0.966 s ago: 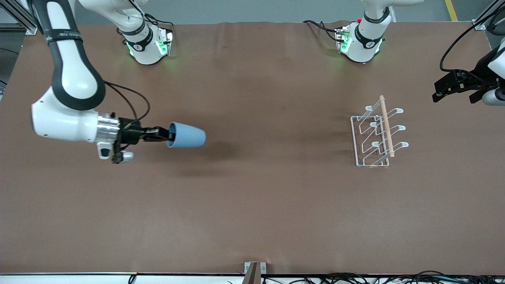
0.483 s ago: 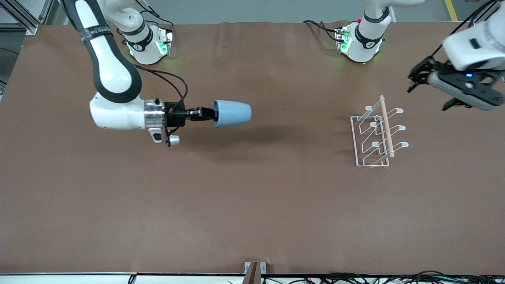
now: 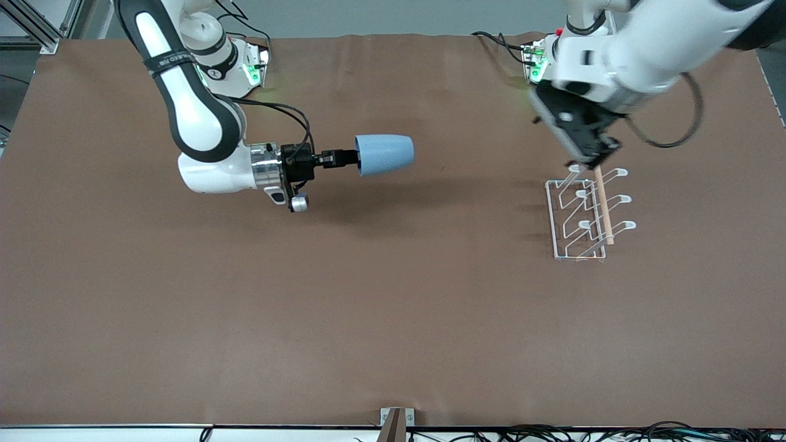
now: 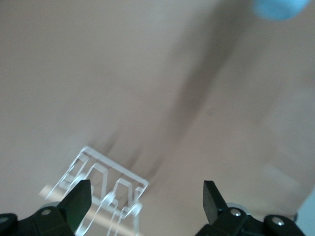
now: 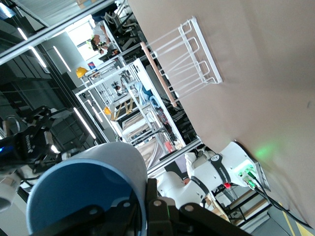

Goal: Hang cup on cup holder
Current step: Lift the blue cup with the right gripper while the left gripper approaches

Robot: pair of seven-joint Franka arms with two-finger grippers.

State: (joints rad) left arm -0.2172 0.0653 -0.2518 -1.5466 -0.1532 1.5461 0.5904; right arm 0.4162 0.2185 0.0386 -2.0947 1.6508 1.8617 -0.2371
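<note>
1. The white cup holder (image 3: 583,212) sits on the brown desk (image 3: 393,319) toward the left arm's end
2. The right end effector (image 3: 347,158) pinches the blue cup (image 3: 385,155) sideways, up over the desk's middle
3. The left end effector (image 3: 592,161) is spread wide over the holder's wooden rod (image 3: 602,202)

A brown table covering (image 3: 393,307) spans the whole work surface, lightly creased along the edge by the bases. A small metal bracket (image 3: 396,420) sits at the table edge nearest the front camera, with black cables (image 3: 583,433) bundled along that same edge.
</note>
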